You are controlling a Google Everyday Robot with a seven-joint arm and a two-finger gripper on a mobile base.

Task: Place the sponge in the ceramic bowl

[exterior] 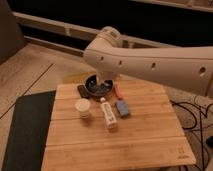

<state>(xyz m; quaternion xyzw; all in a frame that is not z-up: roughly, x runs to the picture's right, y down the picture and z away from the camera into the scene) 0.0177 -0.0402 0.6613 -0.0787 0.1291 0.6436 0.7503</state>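
The sponge, a small blue-grey block, lies on the wooden table right of the white bottle. At the table's back stands the dark ceramic bowl, partly covered by my arm. My gripper hangs at the end of the big cream arm, right over the bowl's right half and well apart from the sponge. Nothing shows in it.
A cream cup stands left of the long white bottle. A thin orange item lies behind the sponge. The slatted wooden table has a dark mat to its left. Cables lie on the floor at right.
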